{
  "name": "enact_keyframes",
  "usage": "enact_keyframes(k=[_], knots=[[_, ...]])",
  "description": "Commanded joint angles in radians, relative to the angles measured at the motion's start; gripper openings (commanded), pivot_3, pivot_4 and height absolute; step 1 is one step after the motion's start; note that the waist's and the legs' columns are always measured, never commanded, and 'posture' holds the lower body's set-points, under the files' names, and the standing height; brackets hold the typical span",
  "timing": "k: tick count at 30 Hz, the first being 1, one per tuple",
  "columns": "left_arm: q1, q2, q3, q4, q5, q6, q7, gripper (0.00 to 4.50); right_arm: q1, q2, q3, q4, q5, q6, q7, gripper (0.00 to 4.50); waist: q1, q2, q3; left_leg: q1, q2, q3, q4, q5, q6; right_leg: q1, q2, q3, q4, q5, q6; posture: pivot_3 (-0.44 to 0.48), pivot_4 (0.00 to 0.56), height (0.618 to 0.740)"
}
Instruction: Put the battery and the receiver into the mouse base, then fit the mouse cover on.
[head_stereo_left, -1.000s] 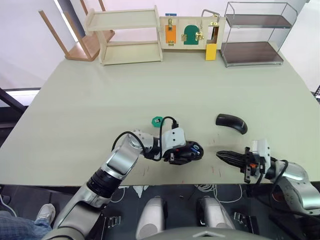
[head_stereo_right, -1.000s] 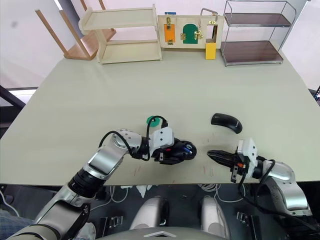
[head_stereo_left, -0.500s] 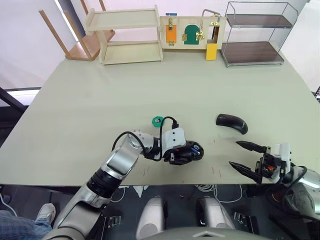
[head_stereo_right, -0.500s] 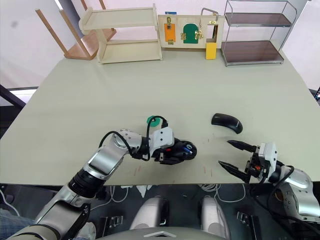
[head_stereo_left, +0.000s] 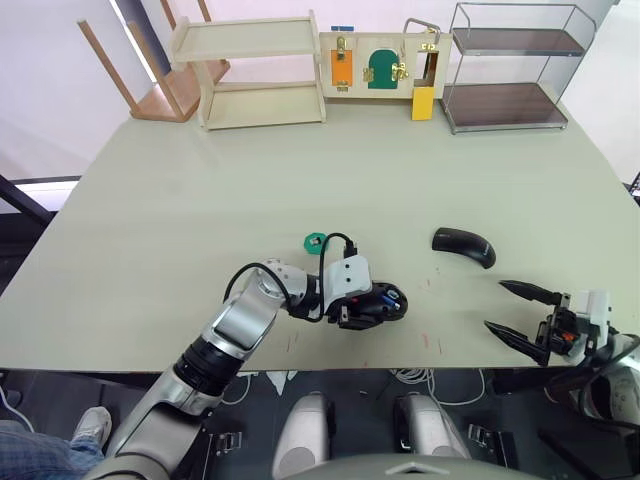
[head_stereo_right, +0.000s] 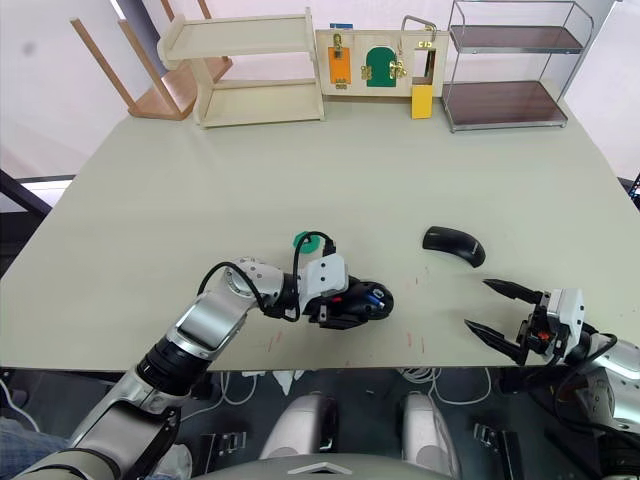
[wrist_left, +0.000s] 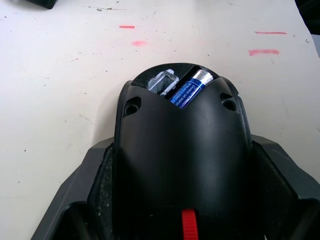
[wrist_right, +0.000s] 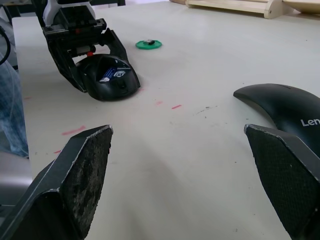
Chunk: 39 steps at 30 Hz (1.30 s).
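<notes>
Count of the objects on my table, by kind.
One mouse base (head_stereo_left: 372, 303); one battery (wrist_left: 190, 89), seated inside it; one mouse cover (head_stereo_left: 463, 246); one green disc (head_stereo_left: 315, 241) with one small dark stub (wrist_right: 148, 42) on it; my two grippers, left (head_stereo_left: 378, 305) and right (head_stereo_left: 514, 311); at the far edge, one wooden shelf (head_stereo_left: 255, 72), one latch board (head_stereo_left: 381, 65), one wire rack (head_stereo_left: 510, 68); one wooden chair (head_stereo_left: 150, 70).

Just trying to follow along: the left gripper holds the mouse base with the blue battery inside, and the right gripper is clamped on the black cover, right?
Not quite. The right gripper is open and holds nothing; the mouse cover lies apart on the table, as the left eye view shows. The left gripper does hold the mouse base with the battery inside.
</notes>
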Motion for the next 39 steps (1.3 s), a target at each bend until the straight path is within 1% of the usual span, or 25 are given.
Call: enact_keyframes(k=[1,4,11,19,25,27,31,35,39], knots=[[0.013,0.010,-0.028,0.012,-0.016,0.022,-0.032,4.46,-0.010,0.001,-0.047,-0.021,0.073,0.029,0.019,4.50,0.001,0.000,0.000,0.000,0.000,0.000,0.000,0.000,0.000,0.000,0.000,0.000,0.000,0.000,0.000,0.000,0.150,0.740],[0.013,0.007,-0.021,0.012,-0.020,0.015,-0.026,4.46,-0.010,0.000,-0.050,-0.030,0.097,0.041,0.039,4.50,0.001,0.000,0.000,0.000,0.000,0.000,0.000,0.000,0.000,0.000,-0.001,0.000,0.000,0.000,0.000,0.000,0.150,0.740],[-0.004,0.011,0.002,-0.003,-0.044,0.014,-0.030,4.46,-0.013,-0.005,-0.059,-0.004,0.092,0.012,0.077,4.50,0.002,0.001,0.001,0.000,0.000,0.000,0.000,0.000,0.000,0.000,-0.001,0.000,0.000,0.001,-0.002,0.000,0.150,0.740],[-0.039,0.055,0.030,-0.120,-0.081,0.040,-0.055,4.46,-0.013,-0.005,-0.061,-0.003,0.086,-0.001,0.094,4.50,-0.002,0.002,0.006,0.000,0.000,0.000,0.000,0.000,0.000,0.000,0.000,0.000,0.000,0.001,-0.002,0.000,0.150,0.740],[-0.055,0.103,0.104,-0.202,-0.157,0.082,-0.070,4.46,-0.012,-0.003,-0.065,-0.003,0.089,-0.005,0.101,4.50,-0.002,0.002,0.009,-0.001,0.000,0.000,0.000,0.000,0.000,0.000,0.000,0.000,0.000,0.001,-0.002,0.000,0.150,0.740],[-0.052,0.114,0.154,-0.212,-0.201,0.102,-0.070,4.46,-0.011,-0.002,-0.066,-0.003,0.089,-0.006,0.103,4.50,-0.003,0.003,0.011,0.000,0.000,0.000,0.000,0.000,0.000,0.000,0.000,0.000,0.000,0.001,-0.002,0.000,0.150,0.740],[-0.047,0.151,0.229,-0.180,-0.259,0.088,-0.089,4.46,-0.013,-0.002,-0.067,0.000,0.091,-0.007,0.107,4.50,-0.004,0.003,0.012,0.000,0.000,0.000,0.000,0.000,0.000,0.000,0.000,0.000,0.000,0.001,-0.002,0.000,0.150,0.740],[-0.049,0.194,0.298,-0.080,-0.269,0.020,-0.101,4.46,-0.016,0.000,-0.063,0.000,0.091,-0.007,0.111,4.50,-0.004,0.004,0.013,0.000,0.000,0.000,0.000,0.000,0.000,0.000,0.000,0.000,0.000,0.001,-0.001,0.000,0.150,0.740],[-0.050,0.205,0.359,0.050,-0.278,-0.093,-0.125,4.46,-0.022,0.003,-0.062,-0.002,0.091,-0.005,0.107,4.50,-0.004,0.004,0.013,0.000,0.000,0.001,0.000,0.000,0.000,0.000,0.000,0.000,0.000,0.001,-0.001,0.000,0.150,0.740]])
